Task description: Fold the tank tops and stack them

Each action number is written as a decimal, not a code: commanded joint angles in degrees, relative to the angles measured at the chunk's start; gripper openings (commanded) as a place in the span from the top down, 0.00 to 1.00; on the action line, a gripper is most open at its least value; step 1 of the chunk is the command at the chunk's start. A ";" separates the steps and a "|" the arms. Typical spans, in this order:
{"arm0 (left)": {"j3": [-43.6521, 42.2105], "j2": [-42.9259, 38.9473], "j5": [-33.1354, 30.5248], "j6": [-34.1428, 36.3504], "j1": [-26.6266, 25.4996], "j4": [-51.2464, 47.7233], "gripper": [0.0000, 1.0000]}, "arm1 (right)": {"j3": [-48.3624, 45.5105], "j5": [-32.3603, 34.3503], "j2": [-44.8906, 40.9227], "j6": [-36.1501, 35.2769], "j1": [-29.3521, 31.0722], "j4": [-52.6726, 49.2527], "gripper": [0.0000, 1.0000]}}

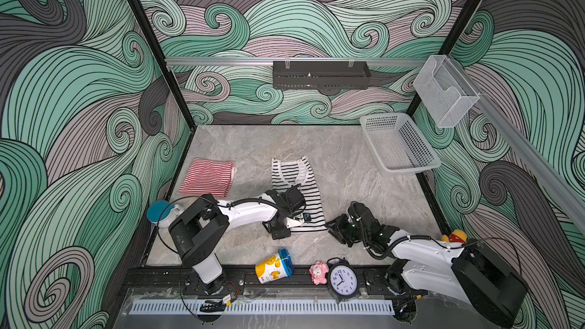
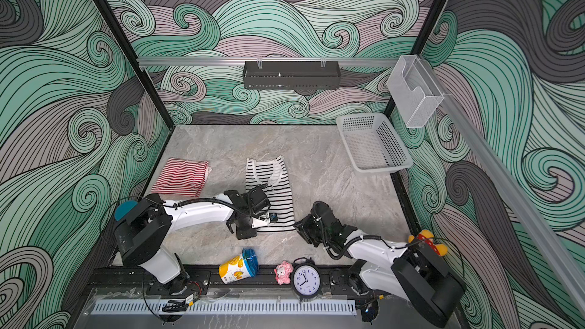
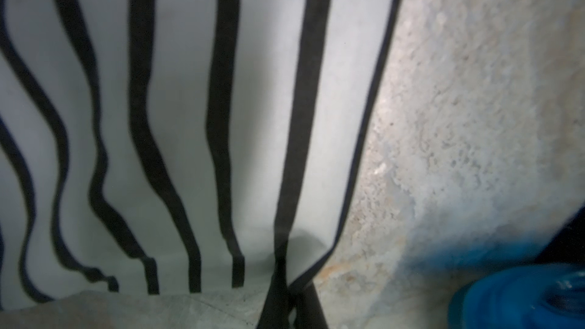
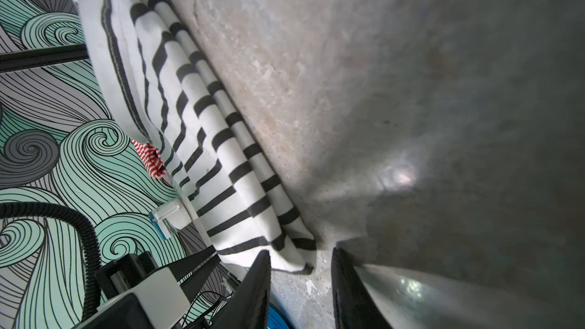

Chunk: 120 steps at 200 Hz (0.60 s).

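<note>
Black top [image 1: 296, 185]: soft striped knit, light and limp. Spread out at full width with both straps showing, lying flat on the table [image 1: 354, 185]. The hem sits at both grippers and the neckline lies far beyond them. It will likely drape and slide on the smooth stone-look surface. Best taken at the two hem corners, through all layers, and lifted evenly.

Left gripper [image 3: 289, 310]: closed, pinching one hem corner; the stripes pucker towards its tips.

Right gripper [image 4: 300, 251]: jaws apart, with the other hem corner between the tips but not pinched; bare table shows in the gap.

Red top [image 1: 207, 177]: red-and-white knit with cream trim at one edge, folded to a rough square. Well apart from the left gripper, beyond it on its outer side. Probable base for the stack.
</note>
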 commanded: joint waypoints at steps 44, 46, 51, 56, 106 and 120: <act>1.88 0.40 0.93 -0.57 -0.11 -1.98 1.00 | 0.01 -0.98 7.83 0.28 1.43 -2.63 0.64; 1.82 0.37 0.90 -0.57 -0.11 -1.98 1.00 | 0.00 -0.93 7.90 0.34 1.43 -2.60 0.64; 1.79 0.37 0.89 -0.57 -0.11 -1.98 1.00 | -0.13 -0.84 7.95 0.44 1.44 -2.36 0.64; 1.75 0.38 0.93 -0.57 -0.10 -1.98 1.00 | -0.24 -0.70 7.95 0.53 1.58 -2.26 0.65; 1.42 0.39 0.97 -0.49 -0.11 -2.07 1.00 | -1.66 2.05 5.36 1.50 1.52 -2.69 0.72; 1.32 0.28 1.06 -0.49 -0.11 -2.24 1.00 | -1.74 2.79 4.30 1.34 1.52 -3.53 0.73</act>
